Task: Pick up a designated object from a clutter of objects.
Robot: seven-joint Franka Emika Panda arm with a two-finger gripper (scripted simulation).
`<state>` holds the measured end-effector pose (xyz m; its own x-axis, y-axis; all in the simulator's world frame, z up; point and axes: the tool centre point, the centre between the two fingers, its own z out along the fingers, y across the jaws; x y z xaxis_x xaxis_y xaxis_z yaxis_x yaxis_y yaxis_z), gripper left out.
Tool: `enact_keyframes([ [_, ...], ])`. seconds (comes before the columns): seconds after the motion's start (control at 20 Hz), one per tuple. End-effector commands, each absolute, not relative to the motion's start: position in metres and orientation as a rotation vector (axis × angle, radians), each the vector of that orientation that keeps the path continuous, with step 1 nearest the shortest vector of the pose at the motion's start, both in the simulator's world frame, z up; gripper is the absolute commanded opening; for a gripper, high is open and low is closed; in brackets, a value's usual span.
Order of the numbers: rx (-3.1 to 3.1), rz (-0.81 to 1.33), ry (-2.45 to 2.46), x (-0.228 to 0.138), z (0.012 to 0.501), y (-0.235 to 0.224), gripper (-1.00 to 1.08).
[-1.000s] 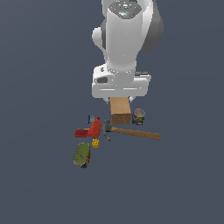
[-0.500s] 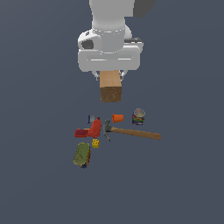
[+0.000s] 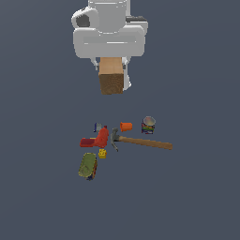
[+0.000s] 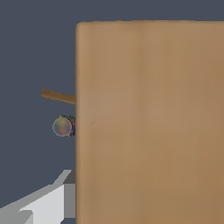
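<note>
1. Block (image 3: 111, 80): light-brown wood with visible grain, hanging below the white arm (image 3: 108, 35), high above the other items and touching none of them. In the wrist view the block (image 4: 148, 122) fills most of the picture.
2. Gripper (image 3: 112, 70): pinching the block. The wrist housing and the block hide most of the fingers in the exterior view; in the wrist view one grey finger (image 4: 52, 199) lies flush against the block's side.
3. Clutter on the dark floor, well below the block:
   - Hammer (image 3: 140, 141): lying flat, metal head toward the exterior view's left, brown handle running to the right. A stretch of the handle (image 4: 58, 96) shows beside the block in the wrist view.
   - Cup (image 3: 125, 126): orange, just above the hammer head in the picture.
   - Can (image 3: 148, 124): multicoloured, upright, near the cup on its right; also seen in the wrist view (image 4: 64, 126), partly cut off by the block.
   - Drill (image 3: 97, 139): red, just left of the hammer head.
   - Cube (image 3: 101, 153): yellow, just below the drill.
   - Pack (image 3: 87, 166): green and red, flat, nearest the camera, beside the cube.
4. Obstruction: the block hides the rest of the clutter from the wrist view.
</note>
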<state>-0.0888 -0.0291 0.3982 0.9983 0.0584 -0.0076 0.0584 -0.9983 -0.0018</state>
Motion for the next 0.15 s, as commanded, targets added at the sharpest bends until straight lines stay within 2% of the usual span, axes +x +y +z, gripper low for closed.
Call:
enact_keyframes([
  [0.0, -3.140, 0.000, -0.093, -0.0903, 0.4067, -0.0313, -1.00],
  [0.1, -3.140, 0.000, -0.093, -0.0908, 0.4077, -0.0317, -1.00],
])
